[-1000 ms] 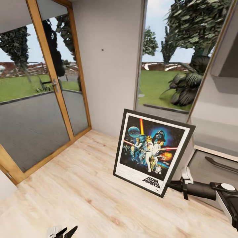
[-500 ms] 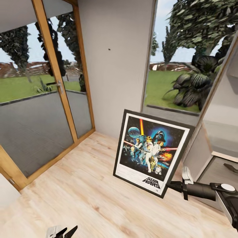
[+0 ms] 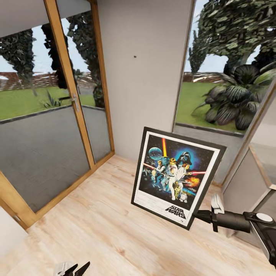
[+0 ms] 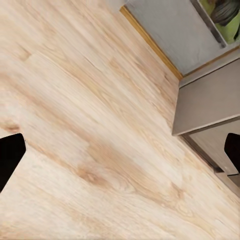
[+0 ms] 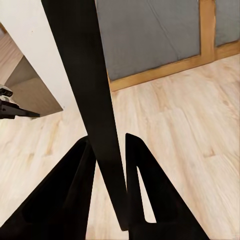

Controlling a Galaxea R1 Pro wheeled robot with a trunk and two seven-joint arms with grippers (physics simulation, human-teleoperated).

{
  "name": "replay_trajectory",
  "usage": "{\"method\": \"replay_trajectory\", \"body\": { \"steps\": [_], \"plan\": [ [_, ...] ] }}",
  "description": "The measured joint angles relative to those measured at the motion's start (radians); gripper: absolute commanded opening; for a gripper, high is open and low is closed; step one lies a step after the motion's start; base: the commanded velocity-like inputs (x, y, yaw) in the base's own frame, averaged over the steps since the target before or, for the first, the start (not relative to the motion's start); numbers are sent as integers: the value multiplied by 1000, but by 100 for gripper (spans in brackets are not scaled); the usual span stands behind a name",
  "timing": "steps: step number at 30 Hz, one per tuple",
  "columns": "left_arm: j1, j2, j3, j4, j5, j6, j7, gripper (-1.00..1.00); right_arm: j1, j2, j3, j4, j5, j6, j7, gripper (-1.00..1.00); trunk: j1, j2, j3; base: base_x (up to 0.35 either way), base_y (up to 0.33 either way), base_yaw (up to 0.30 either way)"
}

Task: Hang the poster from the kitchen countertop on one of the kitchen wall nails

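1. Camera swung since earlier pic: wall nail (image 3: 135,56) now sits further toward 3 o'clock; poster (image 3: 177,175) same spot in view.
2. Right gripper (image 5: 106,150) jaws clamped on poster's black edge.
3. Held in air at 5 o'clock, tilted.
4. Stiff, prob light; corner grip lets it swing.
5. Left gripper (image 4: 120,152) jaws wide apart, empty.

The right gripper (image 5: 107,165) is clamped on the poster (image 5: 87,85), seen edge-on as a long black strip running up between its two dark fingers (image 5: 65,192), each pressed to a face. Beyond lies light wood floor (image 5: 185,130), a wooden door frame (image 5: 165,70) with grey paving behind the glass, and a white wall (image 5: 32,55).
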Motion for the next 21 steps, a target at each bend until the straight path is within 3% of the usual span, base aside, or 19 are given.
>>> {"method": "replay_trajectory", "body": {
  "steps": [21],
  "plan": [
    [0,0,0,0,0,0,41,100,0,0,0,0,0,0,0,-100,0,0,0,265,253,0]
  ]
}}
